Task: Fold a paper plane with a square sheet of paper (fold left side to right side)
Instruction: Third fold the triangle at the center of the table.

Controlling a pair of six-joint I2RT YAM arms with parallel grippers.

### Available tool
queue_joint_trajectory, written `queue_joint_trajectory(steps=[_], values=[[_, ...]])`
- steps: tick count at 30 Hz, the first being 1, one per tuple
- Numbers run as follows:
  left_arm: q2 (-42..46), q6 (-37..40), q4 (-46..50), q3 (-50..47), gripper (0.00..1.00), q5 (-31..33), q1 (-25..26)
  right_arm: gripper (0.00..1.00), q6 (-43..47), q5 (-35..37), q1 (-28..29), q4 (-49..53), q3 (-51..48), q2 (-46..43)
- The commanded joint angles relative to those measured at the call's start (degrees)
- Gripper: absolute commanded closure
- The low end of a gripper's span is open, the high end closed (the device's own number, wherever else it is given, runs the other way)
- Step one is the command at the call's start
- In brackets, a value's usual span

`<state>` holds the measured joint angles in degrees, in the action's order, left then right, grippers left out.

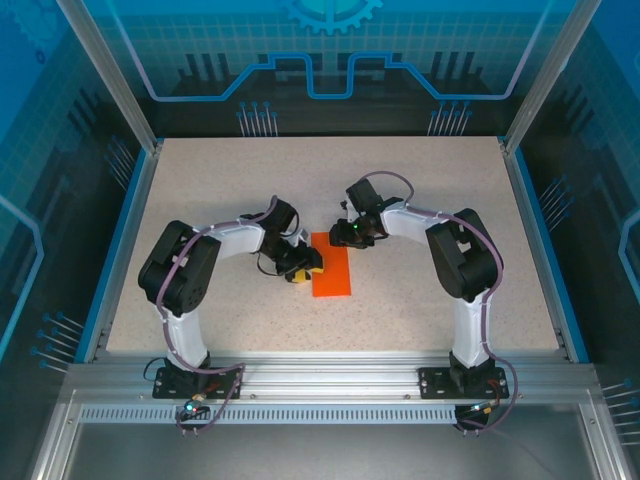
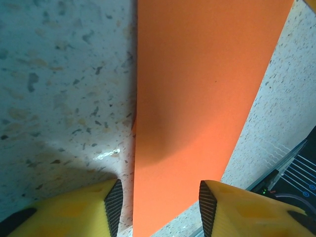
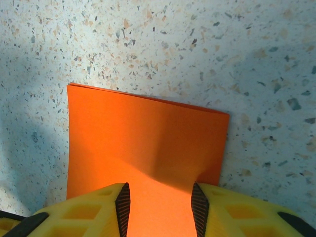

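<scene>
Your square sheet of paper (image 1: 331,271) lay on the table (image 1: 200,200), folded into a narrow rectangle. Your left gripper (image 2: 160,202) sat at its left edge, jaws wide. Your right gripper (image 3: 159,202) hung over its far end, jaws parted.

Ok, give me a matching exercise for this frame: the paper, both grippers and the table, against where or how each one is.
Things:
1. orange paper
2. left gripper
3. right gripper
4. table

Places or states:
a. fingers open, at the paper's far end
b. speckled beige surface
c. flat rectangle lying between the two arms
d. fingers open, at the paper's left edge

Pairs: 1-c; 2-d; 3-a; 4-b
</scene>
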<state>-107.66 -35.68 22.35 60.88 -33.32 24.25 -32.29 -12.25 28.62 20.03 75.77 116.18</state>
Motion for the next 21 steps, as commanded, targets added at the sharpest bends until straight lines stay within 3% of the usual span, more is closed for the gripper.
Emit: queue_joint_trajectory(steps=[1, 10, 16, 21], values=[[-0.79, -0.38, 0.43, -0.06, 0.55, -1.84, 1.58, 0.59, 0.74, 0.30, 0.51, 2.20, -0.36, 1.82], [0.42, -1.03, 0.95, -0.41, 0.68, -0.88, 1.66, 0.59, 0.83, 0.67, 0.64, 1.62, -0.86, 1.09], [1.73, -2.14, 1.36, -1.25, 0.84, -0.61, 1.61, 0.57, 1.65, 0.48, 0.64, -1.86, -2.60, -1.48], [2.88, -4.41, 1.59, -1.54, 0.95, -0.87, 1.67, 0.46, 3.51, 0.95, 0.75, -7.82, -6.31, -6.56]])
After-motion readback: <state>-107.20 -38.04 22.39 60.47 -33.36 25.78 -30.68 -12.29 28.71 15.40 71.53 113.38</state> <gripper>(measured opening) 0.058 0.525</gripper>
